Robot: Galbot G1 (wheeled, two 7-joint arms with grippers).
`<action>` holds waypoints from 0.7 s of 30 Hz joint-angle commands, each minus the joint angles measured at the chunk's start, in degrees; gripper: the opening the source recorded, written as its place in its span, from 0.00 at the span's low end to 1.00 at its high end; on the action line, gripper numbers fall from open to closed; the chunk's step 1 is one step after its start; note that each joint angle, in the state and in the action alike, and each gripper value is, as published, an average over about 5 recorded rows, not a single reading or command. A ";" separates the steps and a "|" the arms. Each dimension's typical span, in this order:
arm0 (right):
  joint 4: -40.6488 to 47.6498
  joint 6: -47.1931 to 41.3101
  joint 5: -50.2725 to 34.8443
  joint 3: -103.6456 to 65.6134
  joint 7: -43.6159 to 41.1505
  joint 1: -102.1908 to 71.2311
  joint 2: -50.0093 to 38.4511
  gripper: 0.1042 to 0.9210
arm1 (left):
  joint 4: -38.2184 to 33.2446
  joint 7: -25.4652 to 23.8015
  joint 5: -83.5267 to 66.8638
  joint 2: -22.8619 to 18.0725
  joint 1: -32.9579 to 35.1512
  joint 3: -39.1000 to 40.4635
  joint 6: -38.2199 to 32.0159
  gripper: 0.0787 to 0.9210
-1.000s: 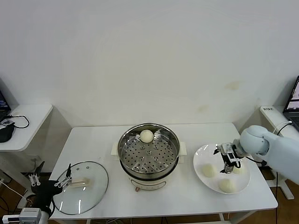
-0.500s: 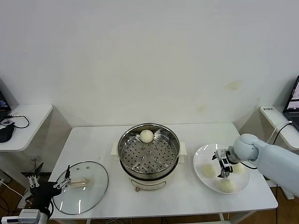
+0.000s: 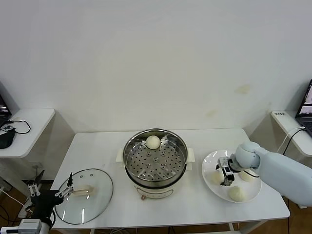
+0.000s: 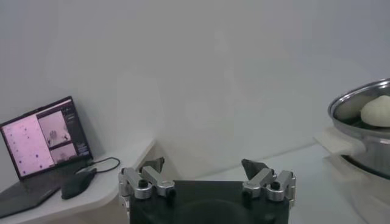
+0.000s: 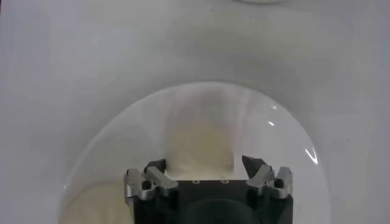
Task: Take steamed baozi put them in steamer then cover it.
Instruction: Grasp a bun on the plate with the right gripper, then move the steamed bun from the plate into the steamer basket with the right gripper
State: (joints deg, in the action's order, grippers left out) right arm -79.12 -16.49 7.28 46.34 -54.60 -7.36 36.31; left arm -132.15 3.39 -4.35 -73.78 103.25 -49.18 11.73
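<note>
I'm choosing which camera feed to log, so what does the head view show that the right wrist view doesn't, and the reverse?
Only the head view shows the shiny steel steamer basket holding one cream-white round bun, the clear glass lid lying on the white table, two other buns on the plate, and the left hand parked at the table's left edge.

Only the right wrist view shows the right hand's fingers astride the nearest bun.

Both show the flat white plate, that bun and the right hand.
</note>
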 commanded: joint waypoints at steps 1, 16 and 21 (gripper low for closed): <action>0.49 -0.12 -1.10 0.49 -2.25 1.71 0.23 0.70 | -0.08 0.01 0.03 -0.03 -0.01 0.07 -0.02 0.88; -5.11 -1.42 -10.29 3.95 -5.39 21.22 -5.53 0.64 | -0.56 0.00 0.00 0.23 -0.44 0.47 0.02 0.88; -8.62 -3.60 -16.07 9.97 -4.61 32.39 -4.87 0.64 | -0.67 -0.06 -0.15 0.92 -0.31 0.38 0.08 0.88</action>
State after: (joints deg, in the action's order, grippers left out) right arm -82.68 -17.87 0.46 49.46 -58.94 6.08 32.51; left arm -132.82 3.38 -4.49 -73.01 102.91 -48.80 11.75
